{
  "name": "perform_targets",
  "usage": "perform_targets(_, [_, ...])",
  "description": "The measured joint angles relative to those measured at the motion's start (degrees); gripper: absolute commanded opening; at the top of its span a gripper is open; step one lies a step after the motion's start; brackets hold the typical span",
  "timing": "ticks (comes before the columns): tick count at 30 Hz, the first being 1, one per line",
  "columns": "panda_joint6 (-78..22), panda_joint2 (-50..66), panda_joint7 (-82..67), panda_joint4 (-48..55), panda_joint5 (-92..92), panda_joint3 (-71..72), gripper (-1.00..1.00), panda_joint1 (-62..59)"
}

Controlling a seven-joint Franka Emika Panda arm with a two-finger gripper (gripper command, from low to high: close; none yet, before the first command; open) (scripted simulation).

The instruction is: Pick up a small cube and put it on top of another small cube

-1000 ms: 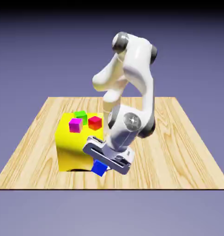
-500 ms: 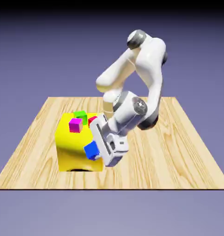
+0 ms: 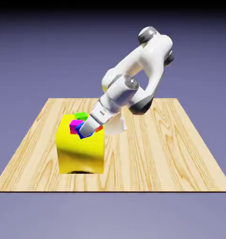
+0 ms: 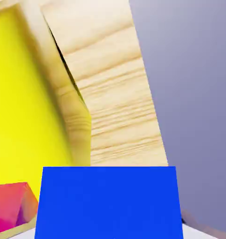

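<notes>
On the yellow block (image 3: 79, 149) near the table's (image 3: 180, 154) front edge, a magenta cube (image 3: 76, 124) and a green cube (image 3: 80, 115) show. Beside them the gripper (image 3: 85, 132) holds the blue cube (image 3: 82, 134), mostly hiding the red cube (image 3: 99, 127). The hand view's blue face (image 4: 107, 203) sits between the fingertips.

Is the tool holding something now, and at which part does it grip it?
Yes: the tool holds the small blue cube. It fills the space between the fingertips, so the grip seems to be on two opposite side faces.
</notes>
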Motion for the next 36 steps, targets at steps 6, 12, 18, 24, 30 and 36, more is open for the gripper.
perform_targets(6, [1.29,-2.16,14.92,-5.90,2.56,-9.35,-1.00,7.73])
perform_targets(12, [2.58,-4.32,29.85,-11.80,5.12,-18.71,-1.00,15.46])
perform_targets(18, [3.87,-6.48,44.77,-17.70,7.67,-28.06,-1.00,23.19])
perform_targets(24, [5.17,-8.64,59.70,-23.60,10.20,-37.41,-1.00,30.93])
perform_targets(30, [6.47,-10.80,74.64,-29.50,12.73,-46.77,-1.00,38.66])
perform_targets(36, [7.95,-11.95,84.95,-36.01,14.94,-52.76,-1.00,43.37])
